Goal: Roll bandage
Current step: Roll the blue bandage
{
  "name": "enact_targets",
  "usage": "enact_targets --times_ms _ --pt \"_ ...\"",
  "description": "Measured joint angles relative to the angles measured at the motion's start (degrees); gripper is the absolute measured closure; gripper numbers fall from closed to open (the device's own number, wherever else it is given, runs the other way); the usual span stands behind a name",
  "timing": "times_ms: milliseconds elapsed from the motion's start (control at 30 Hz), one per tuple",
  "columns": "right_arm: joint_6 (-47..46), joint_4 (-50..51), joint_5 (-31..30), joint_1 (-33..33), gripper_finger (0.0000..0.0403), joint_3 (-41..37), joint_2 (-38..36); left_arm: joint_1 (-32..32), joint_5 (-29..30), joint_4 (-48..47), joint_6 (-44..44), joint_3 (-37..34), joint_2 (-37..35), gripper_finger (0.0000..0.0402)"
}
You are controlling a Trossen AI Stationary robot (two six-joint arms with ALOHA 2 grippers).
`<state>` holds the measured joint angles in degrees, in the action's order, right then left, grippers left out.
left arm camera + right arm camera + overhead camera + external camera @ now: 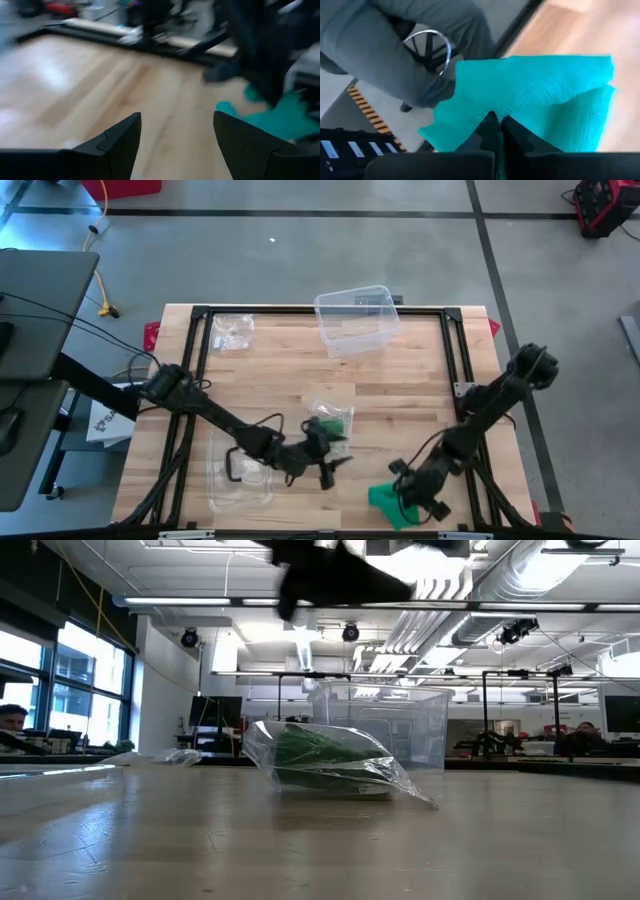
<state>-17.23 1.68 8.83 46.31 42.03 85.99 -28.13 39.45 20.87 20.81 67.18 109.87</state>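
My right gripper (pixel 408 488) was clamped on the green bandage (pixel 386 502) at the table's (pixel 420 390) near edge. My left gripper (pixel 333 465), fingers apart and empty, hovered near it.

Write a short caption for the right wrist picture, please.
Right tool shut, pinching a teal bandage at the table's edge.

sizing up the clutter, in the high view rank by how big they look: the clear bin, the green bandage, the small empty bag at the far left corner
1. clear bin, plainly largest.
2. green bandage, pinched in the shut right gripper, partly hidden by it.
3. small empty bag, looks close to the bandage, so ranks 2 and 3 are unsure.
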Motion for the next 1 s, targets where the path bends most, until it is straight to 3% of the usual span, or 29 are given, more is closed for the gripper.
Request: enact_targets --times_ms 67,167,300,433,500,600,867,1000 --pt "-0.62 -0.04 0.01 1.76 0.0403 1.96 3.16 1.41 -5.62 6.02 -2.07 1.88 3.61 0.0161" --pt "-0.85 0.65 0.01 3.98 0.0403 5.22 6.82 3.37 -13.96 6.61 -7.1 8.43 9.92 0.0161" --pt "-2.47 2.14 -0.79 6.16 0.0403 7.98 9.64 4.51 -21.4 0.59 -14.81 20.29 18.09 0.0161" --pt "-5.21 4.24 -3.66 7.82 0.0403 8.62 10.17 4.84 -25.79 -9.44 -15.54 30.47 24.15 0.0161" --pt "-6.41 7.56 -5.45 8.25 0.0403 8.75 9.14 4.88 -24.31 -15.53 -15.52 33.57 24.96 0.0161" --pt "-8.11 18.74 -11.65 8.41 0.0403 11.62 6.02 4.95 -16.3 -24.51 -15.12 35.32 23.81 0.0161" --pt "-8.82 61.15 -46.72 8.08 0.0403 27.5 -3.2 5.52 2.88 -42.18 -14.39 35.51 15.38 0.0161" --pt "-6.92 69.05 -55.22 8.02 0.0402 33.88 -6.16 5.9 7.39 -49.33 -10.99 35.51 12.54 0.0161"
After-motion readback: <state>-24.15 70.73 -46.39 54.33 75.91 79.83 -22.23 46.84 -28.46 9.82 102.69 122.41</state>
